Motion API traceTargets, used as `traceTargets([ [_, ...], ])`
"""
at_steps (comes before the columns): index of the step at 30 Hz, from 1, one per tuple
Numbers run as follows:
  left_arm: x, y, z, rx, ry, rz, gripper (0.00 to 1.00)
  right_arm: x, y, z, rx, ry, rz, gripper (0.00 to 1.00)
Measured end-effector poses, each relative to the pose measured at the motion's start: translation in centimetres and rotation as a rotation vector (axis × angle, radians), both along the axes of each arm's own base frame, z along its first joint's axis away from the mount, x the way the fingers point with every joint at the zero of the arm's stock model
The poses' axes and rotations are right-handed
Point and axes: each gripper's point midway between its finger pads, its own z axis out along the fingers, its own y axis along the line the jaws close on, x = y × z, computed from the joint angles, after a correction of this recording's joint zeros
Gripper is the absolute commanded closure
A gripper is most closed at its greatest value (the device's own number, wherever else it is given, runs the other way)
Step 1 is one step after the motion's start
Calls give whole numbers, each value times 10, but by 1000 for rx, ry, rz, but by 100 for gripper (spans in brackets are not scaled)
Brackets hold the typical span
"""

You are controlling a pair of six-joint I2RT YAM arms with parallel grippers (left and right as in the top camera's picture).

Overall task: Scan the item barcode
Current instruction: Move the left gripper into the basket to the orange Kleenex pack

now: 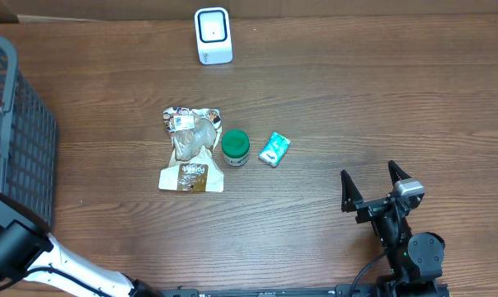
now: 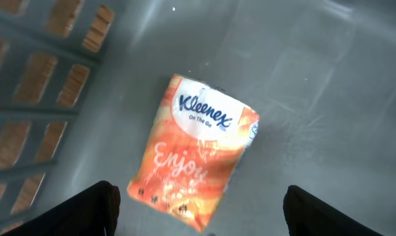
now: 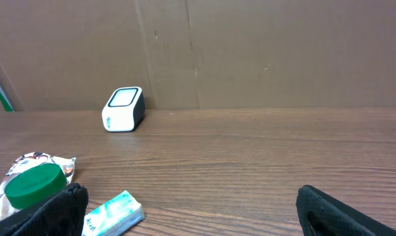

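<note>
Black-fingered left gripper [image 2: 201, 191] hangs with jaws spread wide over the orange plastic Kleenex tissue pack [image 2: 197, 151], which lies loose on the floor of the dark slatted basket [image 1: 26, 132] at nine o'clock. This looks like pick-up. At centre table sit a crinkly brown snack bag [image 1: 191, 153], a green-lidded jar [image 1: 235, 147] and a teal packet [image 1: 274, 150]. The white box scanner [image 1: 213, 35] stands at twelve. Right gripper [image 1: 368, 172] gapes empty at five. Next up, I'd say: go down and close on the Kleenex pack.

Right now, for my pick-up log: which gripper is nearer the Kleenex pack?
Left. The left gripper hangs over the Kleenex pack inside the basket, jaws open. The right gripper is across the table, on its right side, far from the basket.
</note>
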Motion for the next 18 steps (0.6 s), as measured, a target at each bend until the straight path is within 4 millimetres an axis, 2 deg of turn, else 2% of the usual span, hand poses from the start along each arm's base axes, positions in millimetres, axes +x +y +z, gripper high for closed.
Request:
traceTargets([
  [6,1,7,-13,31,36,-56,16,0,0,0,0,1,0,0],
  [12,3,12,-13,64,48,-88,16,0,0,0,0,0,0,0],
  [14,2,12,-17,61,57,-95,18,0,0,0,0,0,0,0],
  [18,0,11,-29,44,78,-101,28,0,0,0,0,0,0,0],
])
